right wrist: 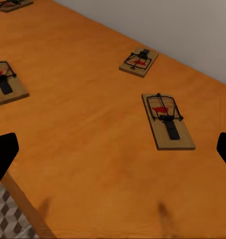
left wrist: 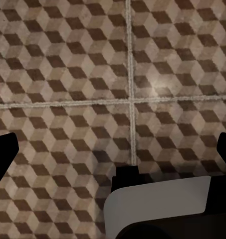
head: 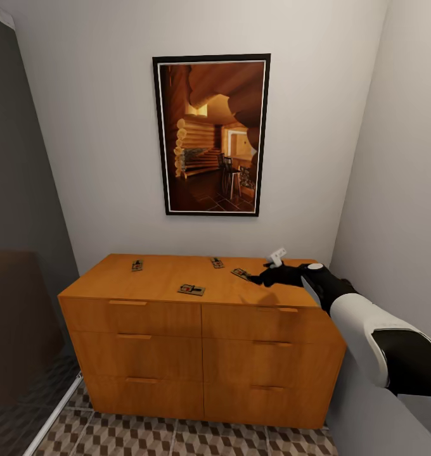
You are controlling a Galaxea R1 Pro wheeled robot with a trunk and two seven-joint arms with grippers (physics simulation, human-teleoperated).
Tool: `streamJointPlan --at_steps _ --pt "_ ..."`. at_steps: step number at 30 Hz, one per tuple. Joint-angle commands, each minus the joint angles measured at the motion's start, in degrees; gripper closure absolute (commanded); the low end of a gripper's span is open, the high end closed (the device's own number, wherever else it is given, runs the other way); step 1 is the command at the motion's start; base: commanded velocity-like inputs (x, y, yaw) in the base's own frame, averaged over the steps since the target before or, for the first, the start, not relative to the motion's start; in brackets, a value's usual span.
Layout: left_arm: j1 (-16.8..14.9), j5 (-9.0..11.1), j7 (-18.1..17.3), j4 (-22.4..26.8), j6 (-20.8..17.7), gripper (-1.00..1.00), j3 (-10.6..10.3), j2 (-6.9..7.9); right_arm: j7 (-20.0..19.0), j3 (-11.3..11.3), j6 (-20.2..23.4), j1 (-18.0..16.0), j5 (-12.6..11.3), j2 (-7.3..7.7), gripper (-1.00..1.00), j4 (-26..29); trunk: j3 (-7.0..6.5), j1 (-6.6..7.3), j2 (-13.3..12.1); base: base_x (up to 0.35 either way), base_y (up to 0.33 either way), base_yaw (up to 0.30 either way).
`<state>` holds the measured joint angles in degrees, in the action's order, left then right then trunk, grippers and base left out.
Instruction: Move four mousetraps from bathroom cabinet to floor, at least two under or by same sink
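- The bathroom floor, tiled in a brown, beige and white cube pattern with pale grout lines, was shown bare in front of the furniture; no trap had yet been laid on it, so the task was judged to be at its opening step.
- The cabinet, a low, wide orange-brown unit with bar handles, was set against the rear wall beneath a framed picture; its flat top served as the shelf for all four traps.
- The right arm was extended over the right end of the cabinet top, apparently so that the nearest trap could be taken first.
- The right gripper was held above the wood with nothing between its fingers; in the right wrist view its dark fingertips appeared at opposite edges of the frame, so the jaws were read as widely parted.
- The left gripper was pointed down at the floor tiles, likewise spread wide and empty, presumably parked out of the way.
- The mousetraps were lain flat and well apart on the cabinet top: the nearest mousetrap just beside the right gripper, a second mousetrap behind it near the wall, a front mousetrap near the front edge, and a far mousetrap towards the left.
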<state>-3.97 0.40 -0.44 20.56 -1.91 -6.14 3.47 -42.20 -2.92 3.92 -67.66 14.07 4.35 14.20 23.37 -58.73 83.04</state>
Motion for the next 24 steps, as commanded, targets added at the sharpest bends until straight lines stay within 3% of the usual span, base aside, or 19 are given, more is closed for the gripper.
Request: streamJointPlan --at_steps 1,6,17,24 --pt "-0.01 0.06 -0.03 0.09 -0.20 -1.00 -0.28 0.05 -0.86 -0.25 0.42 -0.02 -0.23 0.17 -1.00 0.13 0.07 0.00 0.04 0.000 0.000 0.000" --pt "-0.03 0.09 -0.01 0.09 -0.20 -1.00 -0.28 0.05 -2.92 -0.18 0.46 -0.02 -0.26 0.58 -1.00 0.13 0.07 0.00 0.04 0.000 0.000 0.000" --pt "-0.02 0.12 0.00 0.09 -0.20 -1.00 -0.28 0.05 -3.64 -0.15 0.47 -0.02 -1.77 0.74 -1.00 0.13 0.07 0.00 0.04 0.006 0.000 0.000" --pt "0.00 0.12 0.00 0.09 -0.20 -1.00 -0.28 0.05 -3.68 -0.15 0.44 -0.02 -2.16 0.75 -1.00 0.13 0.07 0.00 0.04 0.168 -0.019 0.000"
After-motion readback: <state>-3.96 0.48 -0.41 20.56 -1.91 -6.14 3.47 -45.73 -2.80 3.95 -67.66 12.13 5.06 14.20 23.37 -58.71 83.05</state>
